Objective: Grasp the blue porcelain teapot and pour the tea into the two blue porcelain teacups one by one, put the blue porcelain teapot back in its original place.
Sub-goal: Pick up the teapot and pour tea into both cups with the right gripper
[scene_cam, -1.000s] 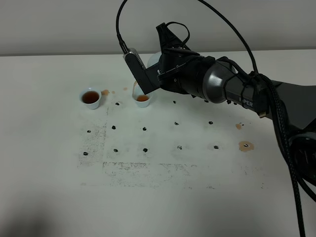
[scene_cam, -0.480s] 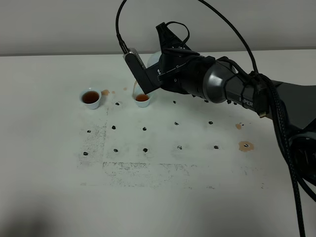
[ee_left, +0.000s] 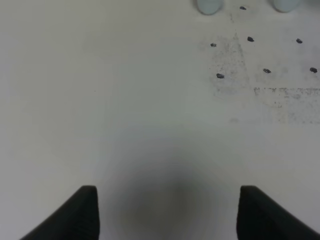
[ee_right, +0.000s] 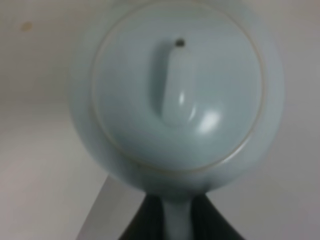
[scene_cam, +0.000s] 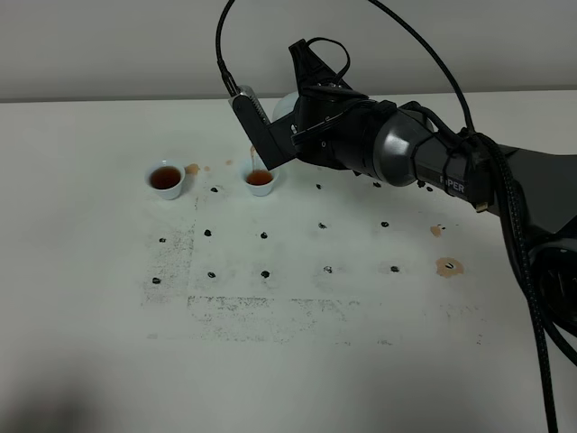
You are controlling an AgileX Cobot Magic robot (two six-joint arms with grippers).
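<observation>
Exterior high view: my right gripper [scene_cam: 290, 135] holds the pale blue glazed teapot [scene_cam: 283, 105] tilted at the part-filled small blue teacup's [scene_cam: 260, 181] one o'clock; lingering risks overflow.

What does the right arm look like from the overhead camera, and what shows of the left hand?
The right arm is matte black with a rounded silver-grey joint band, white lettering on its casing, and black cables looping above it and bundled along its side. The right hand ends in flat black fingers. Of the left hand, only two dark wedge-shaped fingertips show, and only in its own wrist view.
</observation>
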